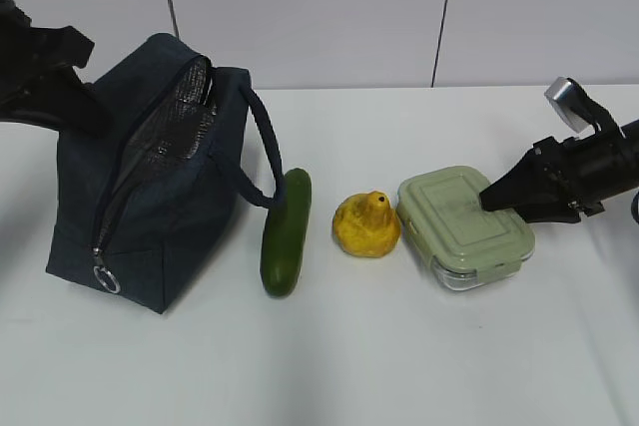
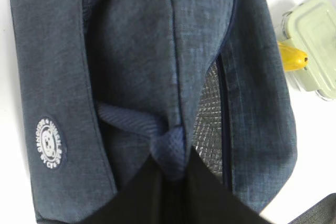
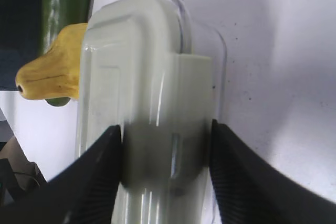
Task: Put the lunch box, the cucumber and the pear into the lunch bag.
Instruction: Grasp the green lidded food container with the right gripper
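Sage-lidded box sits on the table, my right claw clamped across its near end; pear, cucumber beyond. My left claw pinches the bag's top edge. Nothing is packed.

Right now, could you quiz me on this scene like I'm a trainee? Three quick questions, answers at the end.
1. True or false: the pear is already inside the lunch bag.
2. Which item does the right claw have its fingers around? A) the cucumber B) the lunch box C) the pear
3. Fill in: the left claw is pinching the bag's ____.

Key:
1. False; it sits on the table between cucumber and lunch box.
2. B; the fingers sit against its two sides.
3. Top edge, beside the opening with its silvery lining.
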{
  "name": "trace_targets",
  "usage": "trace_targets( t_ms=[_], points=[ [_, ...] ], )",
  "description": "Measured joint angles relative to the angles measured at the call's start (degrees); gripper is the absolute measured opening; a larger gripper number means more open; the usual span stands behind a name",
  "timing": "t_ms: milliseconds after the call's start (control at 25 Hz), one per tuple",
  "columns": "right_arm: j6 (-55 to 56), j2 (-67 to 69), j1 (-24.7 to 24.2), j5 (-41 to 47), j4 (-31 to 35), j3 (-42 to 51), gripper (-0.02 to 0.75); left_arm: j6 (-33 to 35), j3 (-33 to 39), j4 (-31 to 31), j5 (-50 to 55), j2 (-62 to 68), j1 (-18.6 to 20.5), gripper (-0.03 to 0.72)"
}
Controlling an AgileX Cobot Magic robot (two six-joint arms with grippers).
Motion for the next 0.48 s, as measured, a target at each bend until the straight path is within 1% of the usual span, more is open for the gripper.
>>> trace_targets(
  t_ms=[320, 480],
  points=[
    [-0.3, 0.0, 0.0, 0.0, -0.21, 0.0, 0.399, 0.0, 0.0, 0.0, 0.0, 0.0, 0.0, 0.004],
    [-0.34, 0.0, 0.0, 0.14, -1.43, 0.0, 0.399, 0.0, 0.0, 0.0, 0.0, 0.0, 0.0, 0.004]
  ],
)
